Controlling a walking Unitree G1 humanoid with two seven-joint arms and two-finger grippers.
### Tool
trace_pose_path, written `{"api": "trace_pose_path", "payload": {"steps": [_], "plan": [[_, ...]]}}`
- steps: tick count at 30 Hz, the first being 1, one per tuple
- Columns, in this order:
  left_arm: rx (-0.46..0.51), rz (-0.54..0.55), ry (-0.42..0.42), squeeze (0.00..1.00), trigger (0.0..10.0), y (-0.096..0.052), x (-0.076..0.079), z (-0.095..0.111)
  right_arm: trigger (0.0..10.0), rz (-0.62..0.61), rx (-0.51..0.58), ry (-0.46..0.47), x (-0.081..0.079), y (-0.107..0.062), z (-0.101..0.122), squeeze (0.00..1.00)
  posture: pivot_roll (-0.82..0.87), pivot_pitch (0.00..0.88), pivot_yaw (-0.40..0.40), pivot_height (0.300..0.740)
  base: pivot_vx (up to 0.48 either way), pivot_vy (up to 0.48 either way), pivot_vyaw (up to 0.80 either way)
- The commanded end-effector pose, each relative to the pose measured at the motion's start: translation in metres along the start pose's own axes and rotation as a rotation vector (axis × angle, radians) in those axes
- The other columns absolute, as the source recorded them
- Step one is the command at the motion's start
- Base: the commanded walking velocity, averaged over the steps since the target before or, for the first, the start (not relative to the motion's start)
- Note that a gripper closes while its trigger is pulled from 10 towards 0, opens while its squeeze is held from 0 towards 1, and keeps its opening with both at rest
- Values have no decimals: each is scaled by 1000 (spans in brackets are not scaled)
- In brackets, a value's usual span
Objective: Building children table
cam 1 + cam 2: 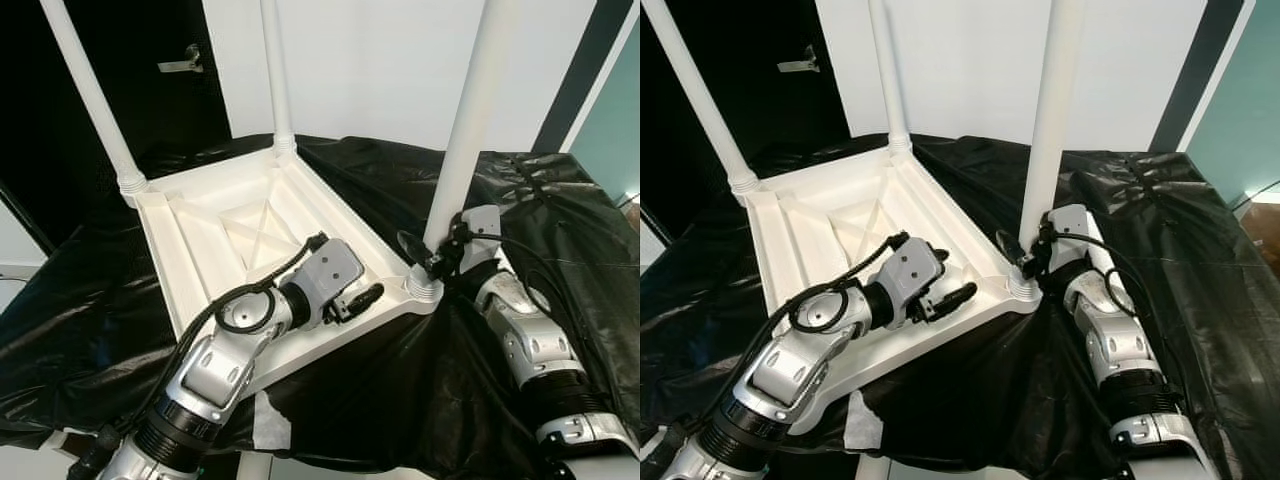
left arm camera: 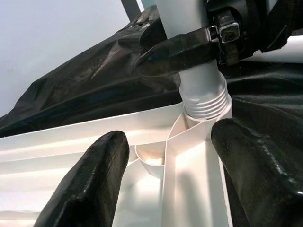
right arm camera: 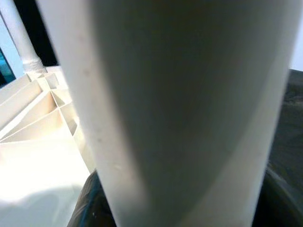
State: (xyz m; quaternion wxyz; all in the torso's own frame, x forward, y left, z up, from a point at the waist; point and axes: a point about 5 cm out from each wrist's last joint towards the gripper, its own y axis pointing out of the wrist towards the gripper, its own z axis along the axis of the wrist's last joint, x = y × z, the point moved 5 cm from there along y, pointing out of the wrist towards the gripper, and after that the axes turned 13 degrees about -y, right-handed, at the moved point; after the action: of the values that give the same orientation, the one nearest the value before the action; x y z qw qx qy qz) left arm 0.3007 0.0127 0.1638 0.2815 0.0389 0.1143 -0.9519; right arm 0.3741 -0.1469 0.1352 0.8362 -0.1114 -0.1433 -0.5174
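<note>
A white plastic children's table [image 1: 190, 235] lies upside down on a black sheet. Three white legs stand up from its corners: far left [image 1: 90, 95], far middle [image 1: 278, 70] and near right [image 1: 470, 120]. My right gripper [image 1: 434, 252] is shut on the near right leg just above its threaded collar [image 2: 204, 101]; one of its fingers [image 2: 175, 47] wraps the leg. My left gripper [image 1: 366, 298] hovers above the table's ribbed underside near the front rim. It is open, its fingers [image 2: 94, 184] empty above the ribs and pointing at that leg's socket.
The crumpled black sheet [image 1: 560, 220] covers the whole work surface and hangs over its front edge. A dark door with a handle [image 1: 180, 62] stands at the back left, a white wall [image 1: 380, 60] behind, and a teal wall [image 1: 615, 130] at the right.
</note>
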Motion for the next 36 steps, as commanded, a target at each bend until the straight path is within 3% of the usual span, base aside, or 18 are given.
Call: {"api": "trace_pose_path", "payload": {"steps": [1, 7, 11, 13, 15, 16, 20, 28, 29, 36], "plan": [[-5, -26, 10, 0, 10000, 0, 1, 1, 10000, 69, -317, -8, -20, -30, -81, 0, -37, 0, 17, 740, 0, 0, 0], [-2, -24, 8, 0, 10000, 0, 1, 2, 10000, 52, -307, 29, -27, -33, -84, 0, -37, 0, 21, 740, 0, 0, 0], [-2, -14, 8, 0, 10000, -1, -3, 2, 10000, -38, -145, 91, -14, -28, -52, 0, -38, 0, 23, 740, 0, 0, 0], [4, -13, -6, 0, 10000, -3, -7, 5, 10000, -54, -49, 45, -8, -25, -22, 0, -41, 0, 22, 740, 0, 0, 0], [6, -16, -15, 0, 10000, -4, -8, 5, 10000, -54, -30, 28, -7, -24, -14, 0, -41, 0, 21, 740, 0, 0, 0], [16, -14, -51, 1000, 10000, -4, -11, 7, 10000, -49, -5, 5, -7, -23, -4, 0, -44, 0, 17, 740, 0, 0, 0], [45, -26, -99, 1000, 10000, -7, -15, 14, 10000, -35, 31, -30, -7, -20, 12, 0, -44, 0, 15, 740, 0, 0, 0], [107, -36, -112, 1000, 10000, -12, -19, 29, 10000, -35, 92, -24, 1, -16, 32, 0, -39, 0, 4, 740, 0, 0, 0], [136, -52, -124, 0, 10000, -16, -20, 37, 10000, -51, 118, -22, 8, -15, 40, 0, -38, 0, -1, 740, 0, 0, 0], [213, -100, -176, 0, 10000, -26, -24, 56, 10000, -57, 172, -34, 20, -14, 64, 0, -38, 0, -7, 740, 0, 0, 0]]}}
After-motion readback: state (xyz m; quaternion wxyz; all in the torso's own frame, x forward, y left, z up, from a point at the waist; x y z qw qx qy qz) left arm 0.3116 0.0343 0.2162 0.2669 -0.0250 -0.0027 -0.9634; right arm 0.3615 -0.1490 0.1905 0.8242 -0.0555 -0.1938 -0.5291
